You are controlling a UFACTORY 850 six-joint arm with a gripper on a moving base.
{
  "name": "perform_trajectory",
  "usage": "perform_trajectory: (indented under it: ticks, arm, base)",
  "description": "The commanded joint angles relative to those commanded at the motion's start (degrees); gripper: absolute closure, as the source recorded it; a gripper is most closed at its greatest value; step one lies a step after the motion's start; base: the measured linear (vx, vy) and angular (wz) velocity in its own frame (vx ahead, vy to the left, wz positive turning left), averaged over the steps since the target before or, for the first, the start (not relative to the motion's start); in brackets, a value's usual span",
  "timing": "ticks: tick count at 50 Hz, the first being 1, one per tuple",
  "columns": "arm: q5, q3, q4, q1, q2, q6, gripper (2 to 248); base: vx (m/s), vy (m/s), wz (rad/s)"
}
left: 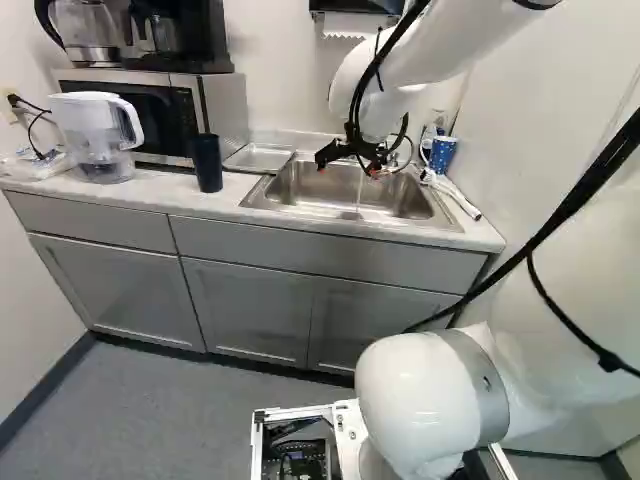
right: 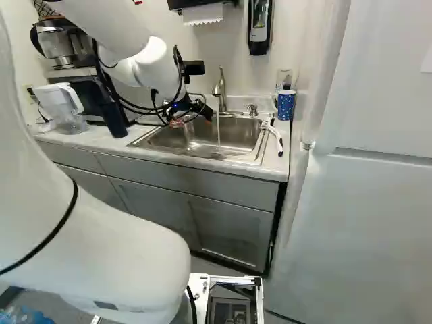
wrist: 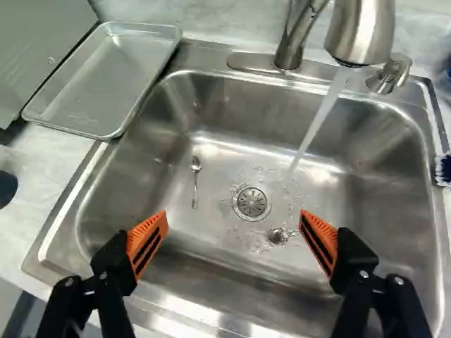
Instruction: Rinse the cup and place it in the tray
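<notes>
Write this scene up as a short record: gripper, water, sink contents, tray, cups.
gripper: open, above the sink, holding nothing
water: running from the faucet into the sink
sink contents: small spoon on one side of the drain; small shiny object, kind unclear, near the drain
tray: metal, on the counter beside the sink, nothing in it
dark cup: upright on the counter, near the tray
blue mug: at the counter's far corner, past the sink
rinsing: no cup under the water

Base views share sink [left: 300, 185]; wrist looks down, nearer.
</notes>
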Motion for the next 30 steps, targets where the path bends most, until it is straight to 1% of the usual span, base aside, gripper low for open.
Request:
perform_trajectory:
  ticks: [30]
  arm:
    - [0.0, -0.9, 0.0, 6.4, -1.0, 0.0, 3]
  base:
    - [0.0, 0.0, 0.0]
